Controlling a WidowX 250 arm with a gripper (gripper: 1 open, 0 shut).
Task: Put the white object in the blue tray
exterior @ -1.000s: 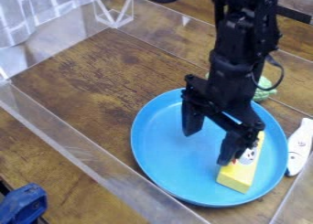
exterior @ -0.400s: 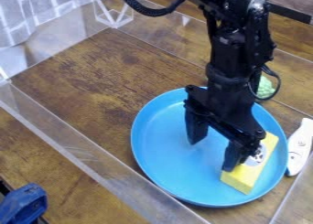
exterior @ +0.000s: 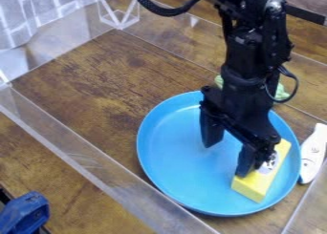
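Observation:
The blue tray [exterior: 179, 161] is a large round dish on the wooden table. The white object [exterior: 313, 152], a slim rounded plastic piece, lies on the wood just outside the tray's right rim. My gripper [exterior: 232, 148] points down inside the tray, open, with nothing between its fingers. One finger [exterior: 209, 131] stands over the tray's middle; the other is lower right, right beside the yellow block [exterior: 257, 181] with a black-and-white label that rests in the tray. The gripper is left of the white object and apart from it.
Clear plastic walls [exterior: 76, 147] fence the table at the left and front. A green item [exterior: 273, 88] shows behind the arm at the right. A blue thing [exterior: 19, 217] sits outside the wall at the bottom left.
The gripper has shifted slightly right and down within the tray, staying open. The yellow block has turned and shifted slightly right; the white object has not moved.

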